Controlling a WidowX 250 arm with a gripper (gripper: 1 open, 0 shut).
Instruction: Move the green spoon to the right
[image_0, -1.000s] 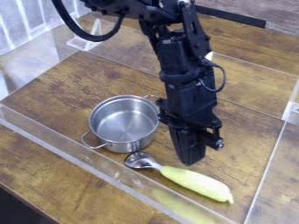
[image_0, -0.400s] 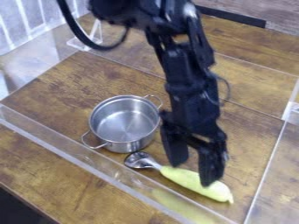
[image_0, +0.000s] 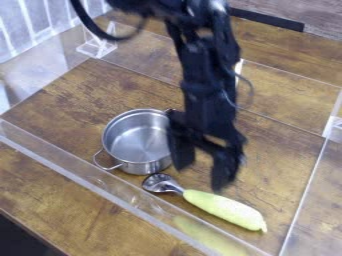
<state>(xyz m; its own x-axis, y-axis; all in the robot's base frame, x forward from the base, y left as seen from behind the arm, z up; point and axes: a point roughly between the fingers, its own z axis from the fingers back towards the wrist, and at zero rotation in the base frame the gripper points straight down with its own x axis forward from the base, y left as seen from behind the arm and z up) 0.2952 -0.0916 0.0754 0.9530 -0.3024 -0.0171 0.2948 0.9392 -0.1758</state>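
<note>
The green spoon (image_0: 225, 209) lies flat on the wooden table near the front edge. Its yellow-green handle points to the lower right and its small silver bowl (image_0: 160, 184) sits just in front of the pot. My gripper (image_0: 202, 168) hangs above the spoon's neck, pointing down and open, with nothing between its fingers. One finger (image_0: 181, 160) is next to the pot's right side and the other finger (image_0: 223, 173) is above the handle's near end. Motion blur hides whether the tips touch the spoon.
A round steel pot (image_0: 140, 140) with two handles stands just left of the gripper. A clear acrylic wall (image_0: 80, 175) runs along the front of the wooden table (image_0: 281, 90), and another rises at the right (image_0: 321, 170).
The gripper was shut in the air above and behind the spoon, then opened while coming down beside the handle. It has since lifted slightly and shifted left toward the pot. The spoon lies where it was.
</note>
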